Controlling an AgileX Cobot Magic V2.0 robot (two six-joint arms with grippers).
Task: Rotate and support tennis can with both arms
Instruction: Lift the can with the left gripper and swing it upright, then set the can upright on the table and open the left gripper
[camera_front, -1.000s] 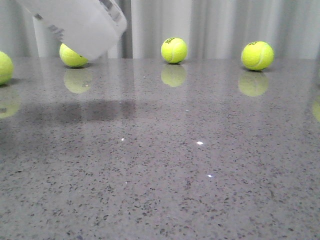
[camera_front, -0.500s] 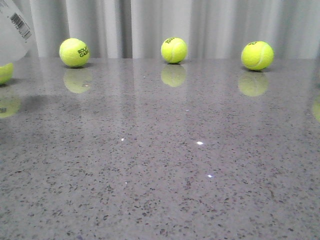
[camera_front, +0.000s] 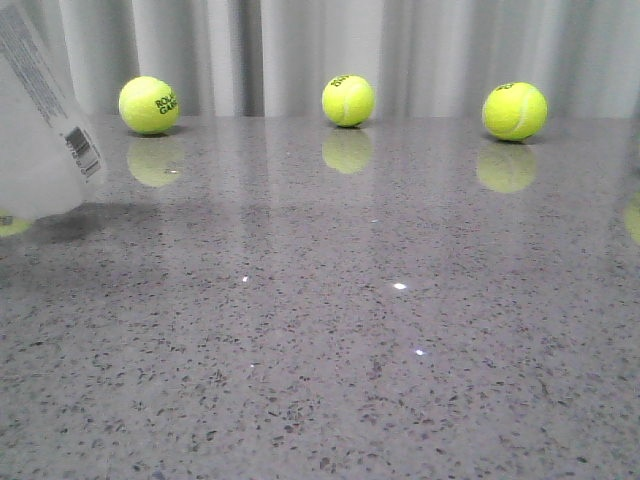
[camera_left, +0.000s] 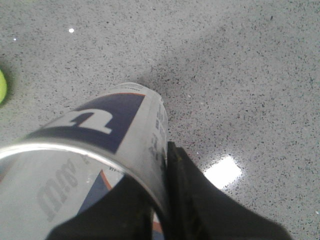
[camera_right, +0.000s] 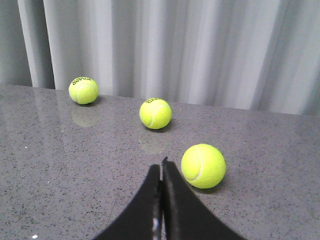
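1. One tennis can (camera_front: 40, 120) at the far left of the front view, tilted, lower end just above the grey table (camera_front: 400, 350); larger in frame and lower than half a second ago, when only a corner showed at the top left; barcode now facing the camera.
2. Three tennis balls (camera_front: 149, 104) along the back edge, unmoved since the earlier frames.
3. Left gripper (camera_left: 165, 210) pinching the can's thin wall at the open white rim, one dark finger (camera_left: 187, 200) flat against the label; seen only in the left wrist view, along with the navy panel and orange stripe.
4. Right gripper (camera_right: 161, 200) pressed together, empty, pointing toward the balls and curtain (camera_right: 200, 50); absent from the front view.
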